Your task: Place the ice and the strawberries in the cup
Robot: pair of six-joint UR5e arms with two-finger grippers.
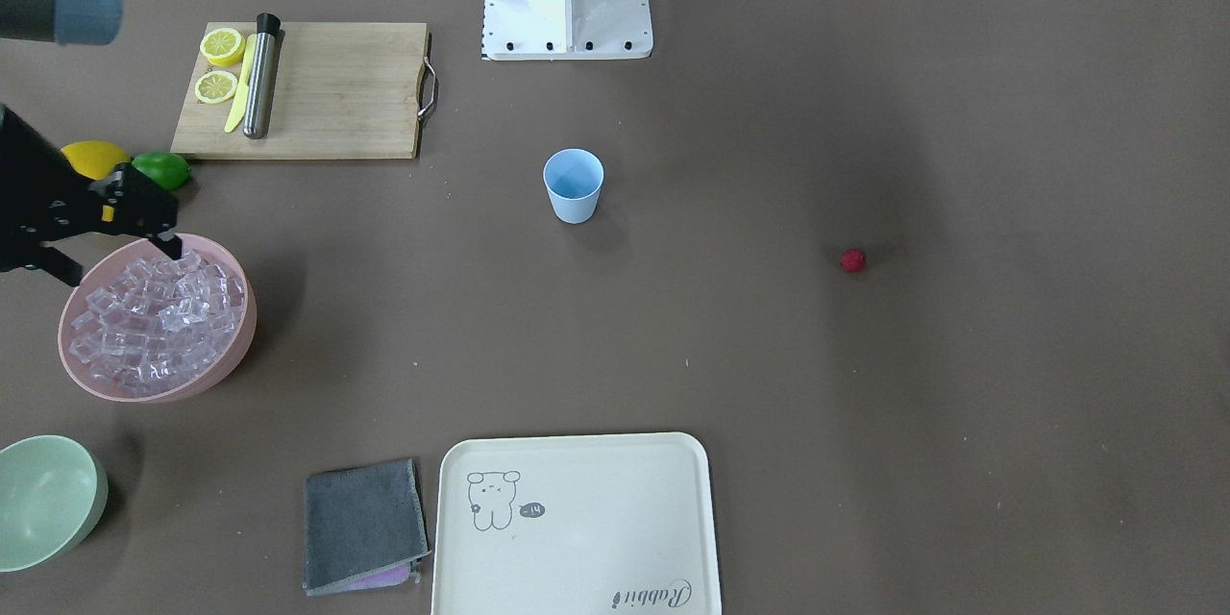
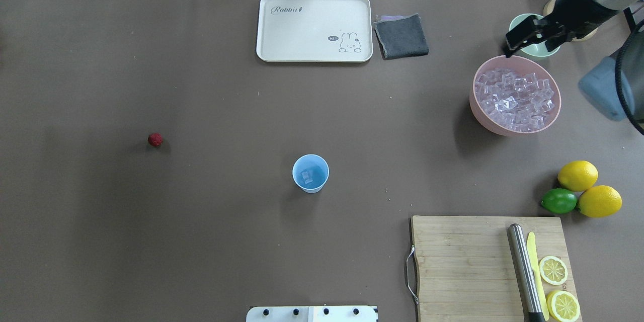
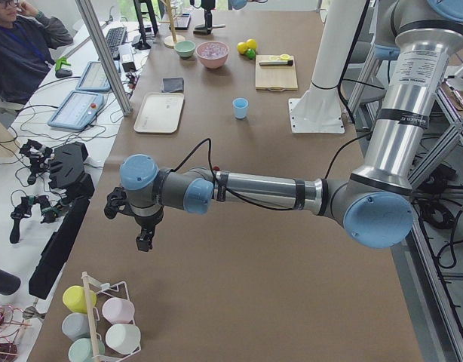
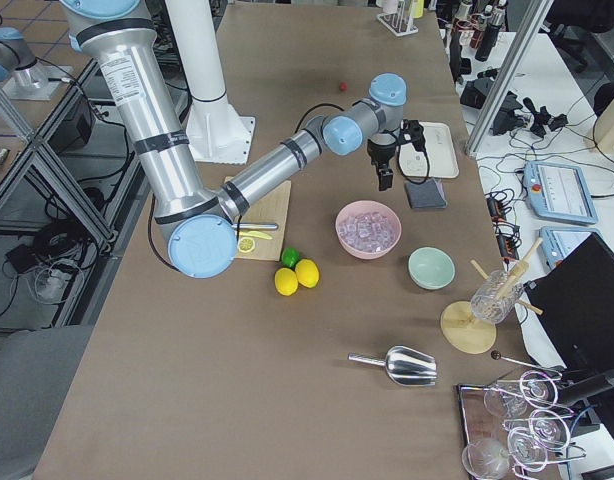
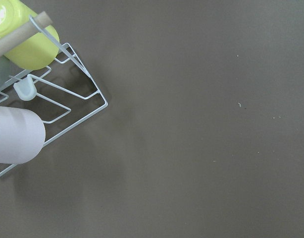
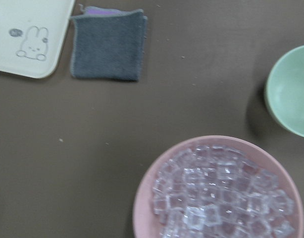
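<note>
Open table [image 2: 226,211] all round cup [image 1: 573,197] & berry [image 2: 155,139]; rt side crowded w/ pink bowl [image 1: 242,332], citrus [image 2: 577,175], board [image 2: 463,261].

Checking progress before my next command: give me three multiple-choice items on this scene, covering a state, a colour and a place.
1. The cup is:
A. tipped over
B. upright with an ice cube inside
C. upright and empty

2. The bowl full of ice cubes is:
A. pink
B. pale green
C. white

3. The strawberry lies:
A. in the cup
B. in that bowl
C. on the bare table, on the robot's left side

Answers:
1 B: the overhead view shows one cube in the standing cup.
2 A: its rim and wall are pink.
3 C: the berry sits alone, far from cup and bowl.
</note>
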